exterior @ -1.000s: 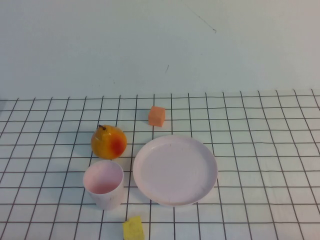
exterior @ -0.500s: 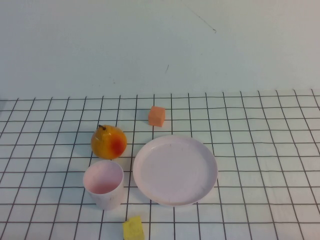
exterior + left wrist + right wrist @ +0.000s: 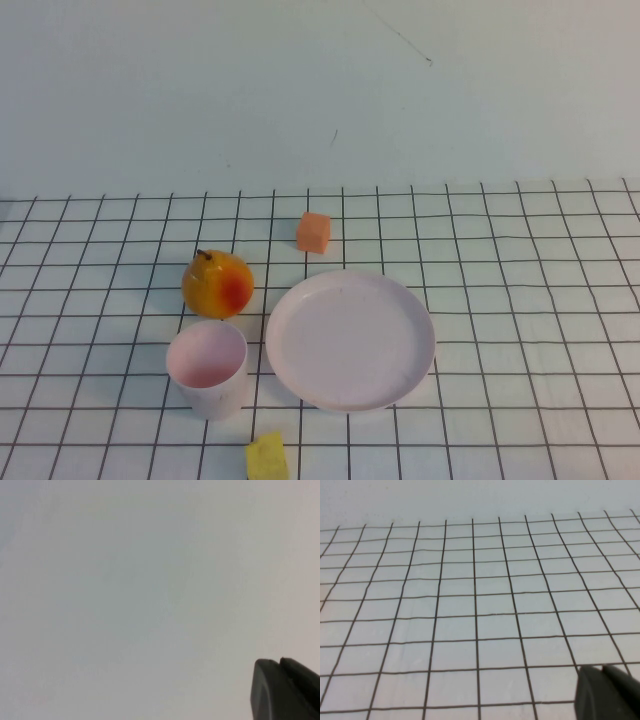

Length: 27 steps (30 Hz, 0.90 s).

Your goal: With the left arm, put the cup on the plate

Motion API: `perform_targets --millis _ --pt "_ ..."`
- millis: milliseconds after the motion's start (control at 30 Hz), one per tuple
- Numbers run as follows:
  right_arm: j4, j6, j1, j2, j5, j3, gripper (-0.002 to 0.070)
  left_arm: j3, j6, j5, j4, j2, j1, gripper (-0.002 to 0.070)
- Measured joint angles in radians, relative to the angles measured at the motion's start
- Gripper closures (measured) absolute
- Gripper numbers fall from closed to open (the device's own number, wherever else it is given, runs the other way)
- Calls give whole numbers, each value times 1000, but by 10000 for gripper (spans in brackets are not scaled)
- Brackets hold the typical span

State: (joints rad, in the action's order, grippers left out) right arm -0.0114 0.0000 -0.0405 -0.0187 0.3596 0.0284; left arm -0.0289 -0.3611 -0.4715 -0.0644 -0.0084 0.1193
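The pale pink cup stands upright on the grid cloth, at the front left in the high view. The round pale pink plate lies just to its right, a small gap apart, with nothing on it. Neither arm shows in the high view. My left gripper shows only in the left wrist view, its fingertips together, facing a blank pale surface. My right gripper shows only in the right wrist view, fingertips together above bare grid cloth. The cup and plate do not show in either wrist view.
A yellow-red pear sits just behind the cup. An orange cube lies behind the plate. A yellow cube lies at the front edge, in front of the cup. A pale wall stands behind the table.
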Motion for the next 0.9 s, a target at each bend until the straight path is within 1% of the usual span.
perform_targets --millis 67,133,200,267,333,400,433,567,633,767,900 --pt "0 -7 0 0 0 0 681 0 -133 -146 -2 0 0 677" --pt "0 0 0 0 0 0 681 0 -220 -262 0 0 0 677" --pt "0 0 0 0 0 0 681 0 -266 -375 12 -1 0 677" --pt "0 -7 0 0 0 0 681 13 -285 -423 34 -5 0 677" --pt "0 0 0 0 0 0 681 68 -292 -404 56 -6 0 677" --pt "0 0 0 0 0 0 681 161 -297 -331 89 -6 0 677" --pt "0 0 0 0 0 0 681 225 -300 -267 116 -6 0 677" --pt "0 0 0 0 0 0 681 513 -304 79 256 0 0 677" --pt "0 0 0 0 0 0 681 635 -306 230 296 37 0 677" --pt "0 0 0 0 0 0 681 823 -306 558 328 167 0 677" --pt "0 0 0 0 0 0 681 885 -306 860 332 321 0 677"
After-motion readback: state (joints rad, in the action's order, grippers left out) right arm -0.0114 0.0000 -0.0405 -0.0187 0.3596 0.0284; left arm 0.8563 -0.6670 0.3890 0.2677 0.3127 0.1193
